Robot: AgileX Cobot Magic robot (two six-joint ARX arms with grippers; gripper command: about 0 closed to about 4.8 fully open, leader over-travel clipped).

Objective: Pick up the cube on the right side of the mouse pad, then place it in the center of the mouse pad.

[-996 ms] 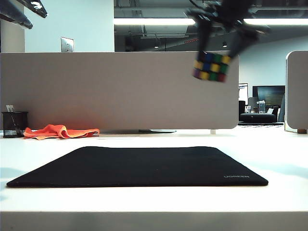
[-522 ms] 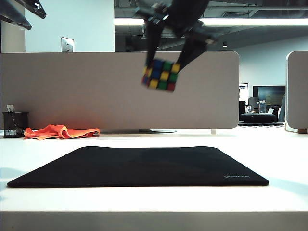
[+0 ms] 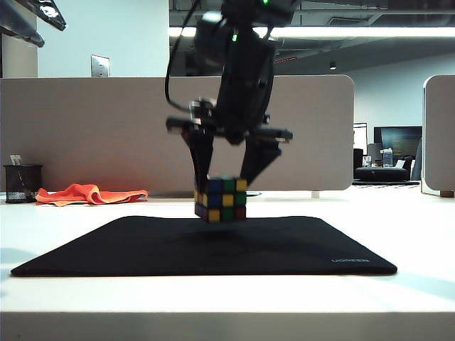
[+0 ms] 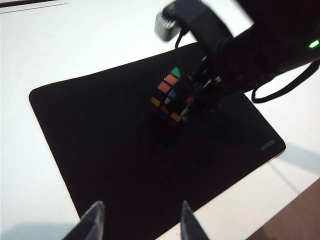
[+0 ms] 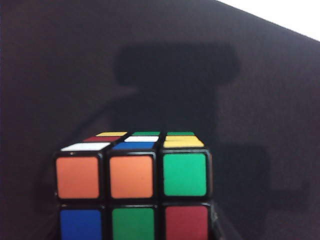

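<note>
exterior view: 1 cube (image 3: 221, 200) in right gripper (image 3: 226, 177), 1 mouse pad (image 3: 142, 249).

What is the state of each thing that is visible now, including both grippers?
cube: held by the right gripper, low over the mouse pad's middle
right gripper: shut on the cube
left gripper: open, holding nothing, above the pad's edge
mouse pad: flat on the table
orange cloth: crumpled

Right arm (image 3: 238, 64): glossy black housing, rounded joint casing, small green indicator light.
Cable (image 3: 173, 67): thin black lead looping beside the arm.
Right gripper (image 3: 222, 186): two black tapering fingers beneath a crossbar.
Left gripper (image 4: 141, 220): two dark, pale-edged fingertips.
Collar (image 4: 165, 26): apparently silver, knurled; blurred.
</note>
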